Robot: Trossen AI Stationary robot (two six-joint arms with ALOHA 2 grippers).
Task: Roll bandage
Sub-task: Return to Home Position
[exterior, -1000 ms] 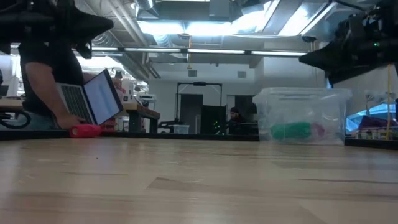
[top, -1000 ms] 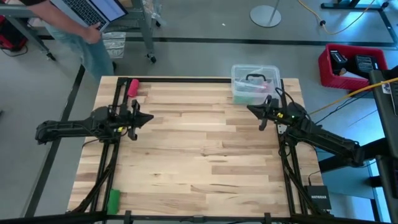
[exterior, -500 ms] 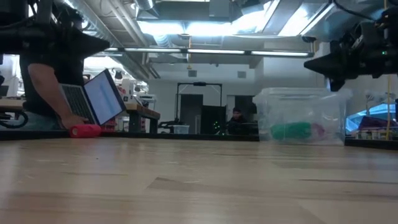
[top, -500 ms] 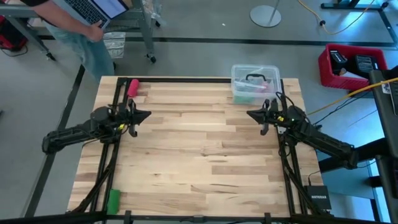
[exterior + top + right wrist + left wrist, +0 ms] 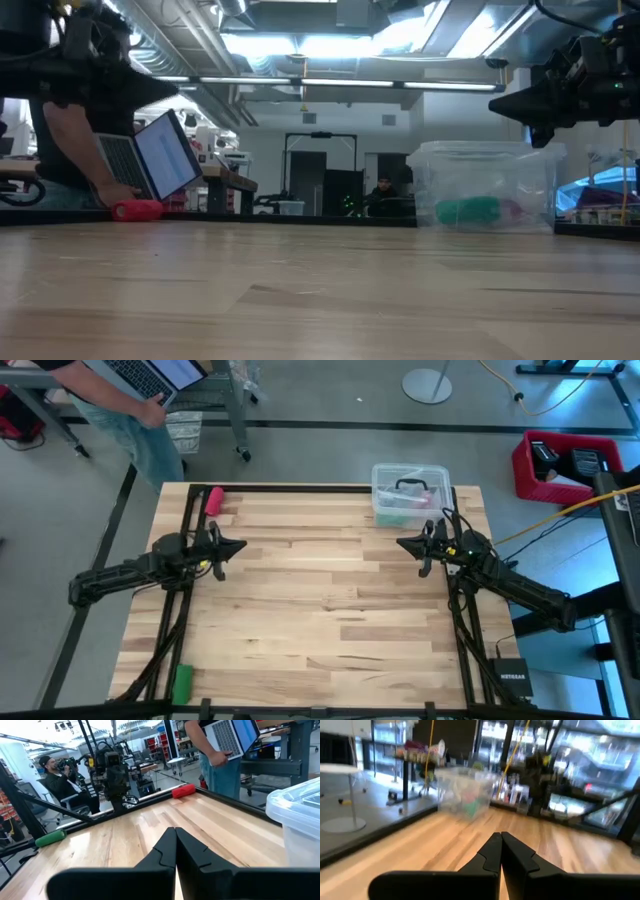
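The teal-green bandage [image 5: 467, 210] lies inside a clear lidded plastic box [image 5: 410, 490] at the table's far right; it also shows as a blurred shape in the left wrist view [image 5: 470, 806]. My left gripper [image 5: 243, 546] hovers level over the table's left side, shut and empty, pointing toward the right edge. My right gripper [image 5: 400, 544] hovers level just in front of the box, shut and empty, pointing toward the left edge. Both wrist views show the fingertips closed together, the left gripper [image 5: 500, 836] and the right gripper [image 5: 175, 830].
A pink-red roll [image 5: 213, 500] lies at the far left corner and a small bright-green roll [image 5: 181, 682] near the front left corner. The wooden tabletop [image 5: 320, 600] stretches between the arms. A person with a laptop [image 5: 150, 375] stands beyond the far left edge.
Both arms have sunk a little toward the table, fingers staying shut. The left arm has also swung, so its rear now slants toward the near edge while its gripper stays at about the same spot.
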